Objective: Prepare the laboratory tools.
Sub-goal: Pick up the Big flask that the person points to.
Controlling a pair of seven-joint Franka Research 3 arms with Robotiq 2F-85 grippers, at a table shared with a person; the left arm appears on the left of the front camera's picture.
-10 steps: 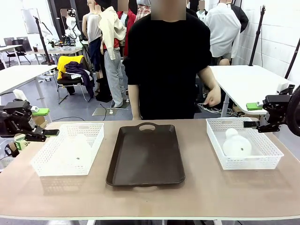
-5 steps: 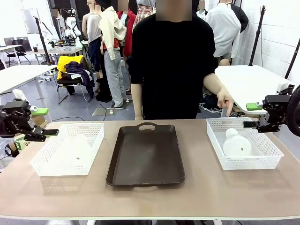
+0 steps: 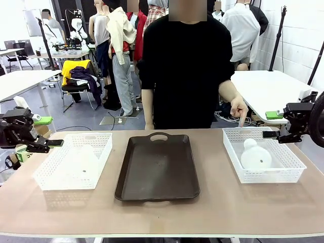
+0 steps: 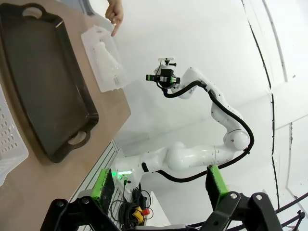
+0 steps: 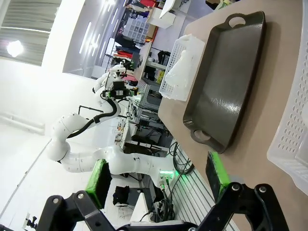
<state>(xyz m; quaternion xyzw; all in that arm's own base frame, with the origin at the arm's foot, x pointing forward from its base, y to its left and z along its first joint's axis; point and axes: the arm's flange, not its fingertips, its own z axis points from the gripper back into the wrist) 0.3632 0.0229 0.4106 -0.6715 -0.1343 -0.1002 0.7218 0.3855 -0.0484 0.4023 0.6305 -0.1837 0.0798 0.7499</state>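
1. Frosted-white plastic on both flanks: the left flask (image 3: 83,161) lies on its side in the left basket (image 3: 76,136), just left of the tray (image 3: 157,169), and the right flask (image 3: 254,154) sits in the right basket (image 3: 263,177), just right of the tray.
2. My left gripper (image 4: 160,187) hangs beyond the left basket, on the side away from the tray, fingers spread wide and holding nothing.
3. My right gripper (image 5: 158,179) hovers at the right basket's outer far corner, also away from the tray, jaws fully apart and empty.
4. The person's hand (image 3: 238,109) points down at the right basket's far edge, so I judge that flask to be the one to take first.
5. I expect both flasks to be light, thin-walled and smooth. They are unlikely to shatter, but they could slip or flex under a hard squeeze.
6. The wide base looks too broad for my fingers. The narrow neck, just below the mouth, seems the place to grip.
7. The basket walls crowd each flask, so I would come in from above.
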